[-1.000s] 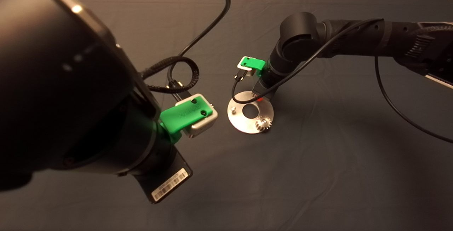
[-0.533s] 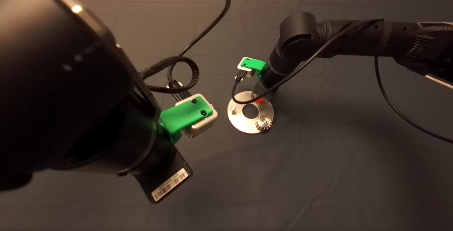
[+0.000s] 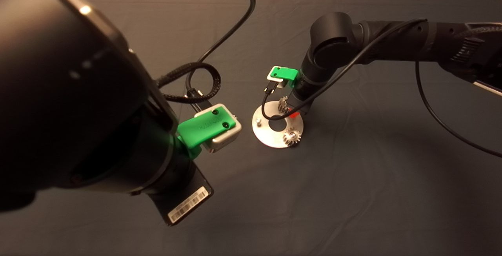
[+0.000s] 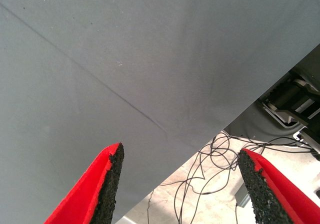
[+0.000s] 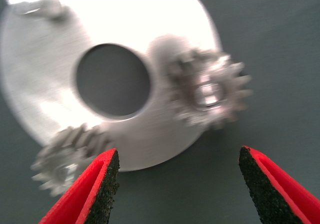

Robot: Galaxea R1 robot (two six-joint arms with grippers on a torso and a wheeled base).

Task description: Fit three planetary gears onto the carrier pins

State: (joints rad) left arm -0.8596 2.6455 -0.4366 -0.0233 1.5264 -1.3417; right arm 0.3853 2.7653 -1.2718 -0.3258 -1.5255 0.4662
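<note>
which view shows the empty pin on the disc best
The head view: the bare pin stands clear on the disc, apart from both gears. The right wrist view shows it blurred at the picture's edge. The left wrist view shows only mat and floor.

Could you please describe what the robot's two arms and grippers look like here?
Both arms are black and rounded, trailing black cables. The left arm carries a white barcode label. Each wrist holds a green bracket on a silvery camera block. The left gripper and right gripper have red fingers with black pads.
</note>
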